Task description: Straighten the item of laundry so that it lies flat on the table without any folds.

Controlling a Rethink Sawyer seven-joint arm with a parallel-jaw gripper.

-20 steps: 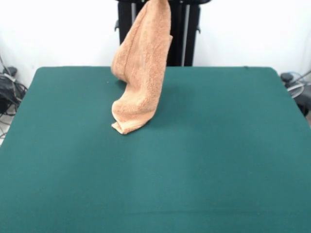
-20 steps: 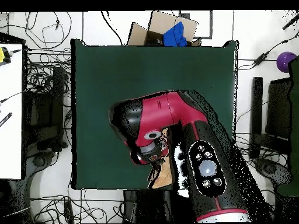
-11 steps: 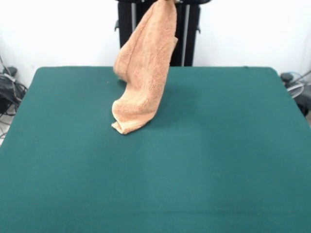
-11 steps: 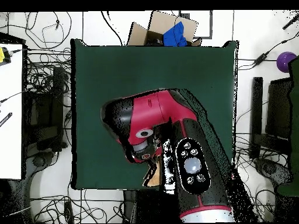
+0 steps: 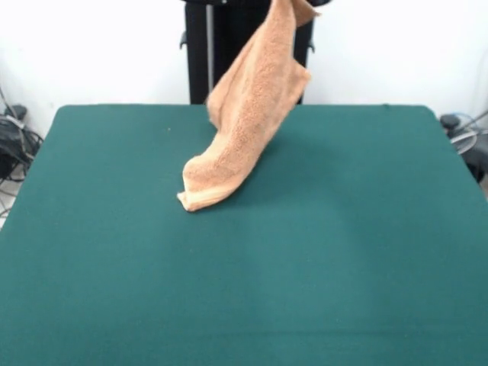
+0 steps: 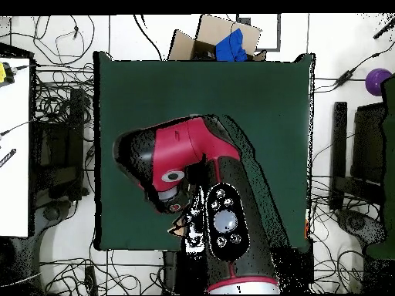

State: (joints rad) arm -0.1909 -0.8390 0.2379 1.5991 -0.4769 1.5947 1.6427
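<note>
The towel point(image 5: 248, 126) hangs as a long slanted strip from the top edge of the front view down to the table point(image 5: 343, 252), and only its lower folded end touches the green top, left of centre in the far half. The rest of it is lifted clear of the surface, still bunched and folded along its length. The gripper itself cannot be seen in either view: in the front view the towel's upper end runs out of the picture, and from overhead the red and black arm point(image 6: 193, 166) covers that spot, so whether it is clenched on the cloth cannot be told. A small sliver of tan cloth point(image 6: 182, 228) peeks out beside the arm near the table's edge by the robot. A cardboard box point(image 6: 202, 37) with something blue in it sits off the table past its far edge. Wide open green surface lies around the towel's resting end on all other sides.
</note>
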